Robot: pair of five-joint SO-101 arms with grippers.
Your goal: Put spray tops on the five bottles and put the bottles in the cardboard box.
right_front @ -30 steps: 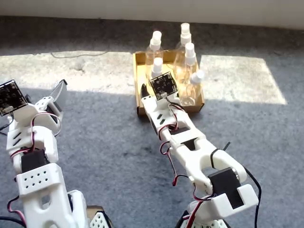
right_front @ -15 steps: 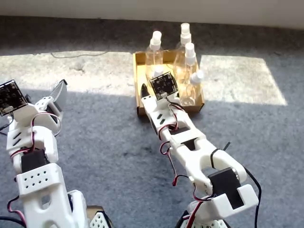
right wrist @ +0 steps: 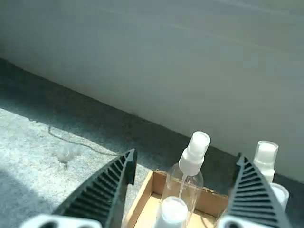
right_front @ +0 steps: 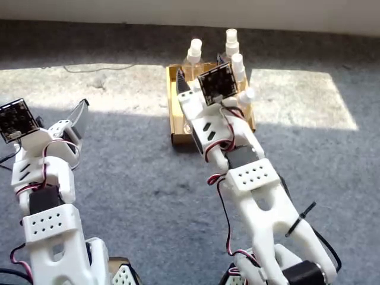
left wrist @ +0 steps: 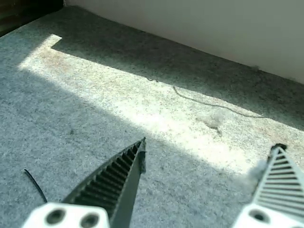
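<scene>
Cardboard box [right_front: 173,122] sits far centre, with open carpet [right_front: 119,172] on both sides. Spray bottles [right_front: 194,50] stand upright inside. Right gripper [right wrist: 185,155] is spread above them; left gripper [left wrist: 210,143] is spread over carpet.

Sunlit grey carpet [right_front: 119,178] meets a pale wall [right wrist: 166,57].

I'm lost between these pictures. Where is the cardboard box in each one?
High view: cardboard box upper middle, bottles standing in it.
Left wrist view: faces sunlit carpet beside it instead.
Right wrist view: its corner is framed by the open right gripper.
Shared landmark: the tuft of fluff on the carpet.
</scene>
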